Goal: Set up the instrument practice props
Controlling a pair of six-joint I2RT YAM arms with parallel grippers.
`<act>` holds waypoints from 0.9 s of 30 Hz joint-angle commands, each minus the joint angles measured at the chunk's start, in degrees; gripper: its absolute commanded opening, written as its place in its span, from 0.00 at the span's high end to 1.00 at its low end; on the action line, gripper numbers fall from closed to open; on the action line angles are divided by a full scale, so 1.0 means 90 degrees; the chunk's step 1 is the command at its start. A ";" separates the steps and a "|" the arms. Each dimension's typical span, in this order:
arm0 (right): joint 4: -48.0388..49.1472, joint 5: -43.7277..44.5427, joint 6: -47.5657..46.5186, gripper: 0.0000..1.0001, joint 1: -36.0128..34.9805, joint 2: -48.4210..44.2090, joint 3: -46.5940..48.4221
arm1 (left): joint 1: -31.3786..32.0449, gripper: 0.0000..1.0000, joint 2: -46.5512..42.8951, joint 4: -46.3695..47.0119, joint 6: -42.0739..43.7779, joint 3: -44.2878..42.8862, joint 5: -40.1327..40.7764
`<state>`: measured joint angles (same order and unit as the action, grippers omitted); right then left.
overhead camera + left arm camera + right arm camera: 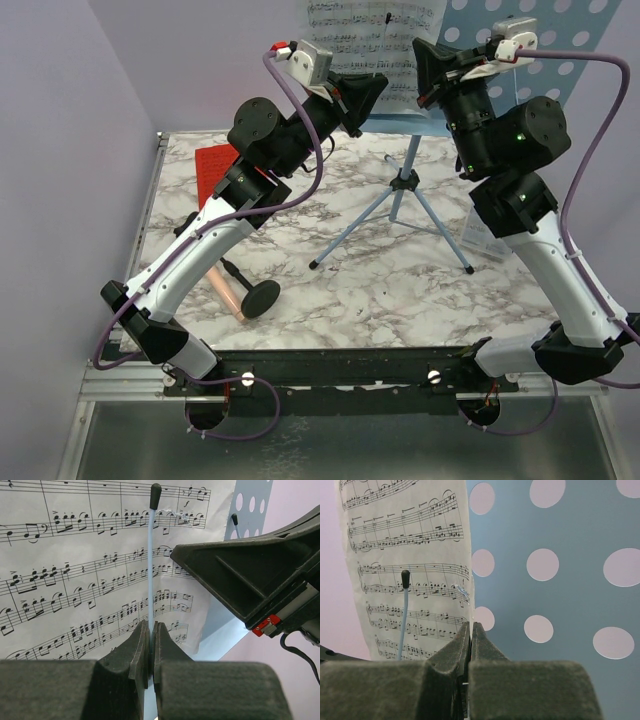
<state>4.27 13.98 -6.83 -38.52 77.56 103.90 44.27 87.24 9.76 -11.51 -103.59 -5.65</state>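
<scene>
The light blue perforated music stand [408, 160] stands on its tripod at the back centre of the marble table. White sheet music [350, 40] leans on its panel [570, 595]. My left gripper [362, 100] is shut on the stand's thin blue page-holder wire [150, 570], which crosses the sheet music [75, 580]. My right gripper [428, 75] is shut at the sheet's right edge [465, 555], which runs down between the jaws. The red sheet [213, 170] lies flat at the back left. The pinkish-beige microphone [225, 290] lies on its side, its black round base [260, 298] beside it.
A small clear box [478, 238] sits on the table at the right, partly behind my right arm. A second black-tipped wire [234, 519] stands just right of the sheet. Purple walls close in at the left and back.
</scene>
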 commanded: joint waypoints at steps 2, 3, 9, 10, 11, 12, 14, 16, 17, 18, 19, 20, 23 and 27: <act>-0.0015 -0.0229 -0.0347 1.00 -0.0001 -0.0044 0.0100 | 0.0032 1.00 -0.0278 0.0127 0.0028 0.0026 -0.0107; -0.0016 -0.0246 -0.0327 1.00 -0.0006 -0.0045 0.0076 | 0.0037 1.00 -0.0264 0.0127 0.0026 0.0011 -0.0110; 0.0014 -0.0171 -0.0464 1.00 -0.0004 -0.0083 -0.0043 | 0.0033 1.00 -0.0253 0.0127 0.0027 0.0016 -0.0096; 0.0023 -0.0169 -0.0488 1.00 -0.0006 -0.0099 -0.0055 | 0.0032 1.00 -0.0262 0.0127 0.0042 0.0025 -0.0088; 0.0014 -0.0143 -0.0514 1.00 -0.0007 -0.0111 -0.0088 | 0.0037 1.00 -0.0265 0.0127 0.0053 0.0025 -0.0078; 0.0026 -0.0111 -0.0520 1.00 -0.0007 -0.0143 -0.0143 | 0.0032 1.00 -0.0274 0.0129 0.0058 0.0035 -0.0068; 0.0117 -0.0054 -0.0557 1.00 -0.0007 -0.0230 -0.0302 | 0.0032 1.00 -0.0288 0.0132 0.0063 0.0053 -0.0047; 0.0115 -0.0066 -0.0553 1.00 -0.0002 -0.0264 -0.0362 | 0.0032 1.00 -0.0283 0.0128 0.0068 0.0065 -0.0046; 0.0077 -0.0095 -0.0554 1.00 -0.0005 -0.0254 -0.0348 | 0.0032 1.00 -0.0276 0.0127 0.0068 0.0065 -0.0046; 0.0045 -0.0116 -0.0554 1.00 -0.0007 -0.0239 -0.0342 | 0.0032 1.00 -0.0271 0.0127 0.0068 0.0065 -0.0046; 0.0050 -0.0089 -0.0553 1.00 -0.0007 -0.0251 -0.0359 | 0.0033 1.00 -0.0270 0.0127 0.0067 0.0065 -0.0046; 0.0087 -0.0063 -0.0565 1.00 -0.0006 -0.0264 -0.0394 | 0.0039 1.00 -0.0265 0.0127 0.0077 0.0065 -0.0046; 0.0155 -0.0041 -0.0609 1.00 -0.0002 -0.0269 -0.0424 | 0.0032 1.00 -0.0254 0.0129 0.0087 0.0055 -0.0036; 0.0242 0.0007 -0.0629 1.00 0.0000 -0.0289 -0.0477 | 0.0032 1.00 -0.0242 0.0132 0.0106 0.0072 -0.0003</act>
<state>4.71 13.23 -11.35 -38.52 76.27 100.60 44.27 87.24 10.11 -11.25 -103.37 -5.61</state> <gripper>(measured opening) 0.005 0.073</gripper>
